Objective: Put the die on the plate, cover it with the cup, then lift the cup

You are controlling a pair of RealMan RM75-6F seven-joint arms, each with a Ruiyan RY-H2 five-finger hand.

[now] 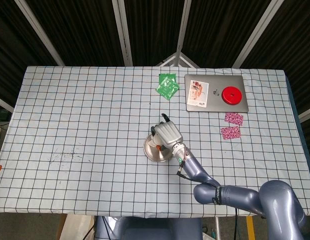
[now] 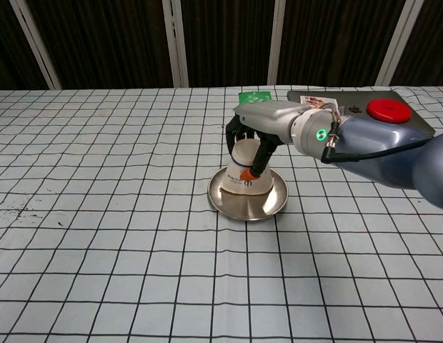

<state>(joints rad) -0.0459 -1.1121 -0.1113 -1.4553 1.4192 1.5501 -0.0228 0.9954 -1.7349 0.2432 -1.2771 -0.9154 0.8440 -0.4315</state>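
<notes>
Right hand (image 2: 261, 132) grips upside-down white paper cup (image 2: 244, 174) from above, cup slightly tilted on round silver metal plate (image 2: 271, 207) at table centre; die hidden, green packet (image 1: 166, 85) at 12 o'clock

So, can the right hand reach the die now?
Probably not: the right hand grips the upturned cup on the plate, and no die is visible; if underneath, the cup blocks it.

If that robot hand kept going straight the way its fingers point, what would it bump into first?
The right robot hand grips the upturned paper cup, fingers pointing down. Straight on, it would likely press the cup onto the metal plate beneath, then the checked table. The cup's rim seems to rest on the plate already.
</notes>
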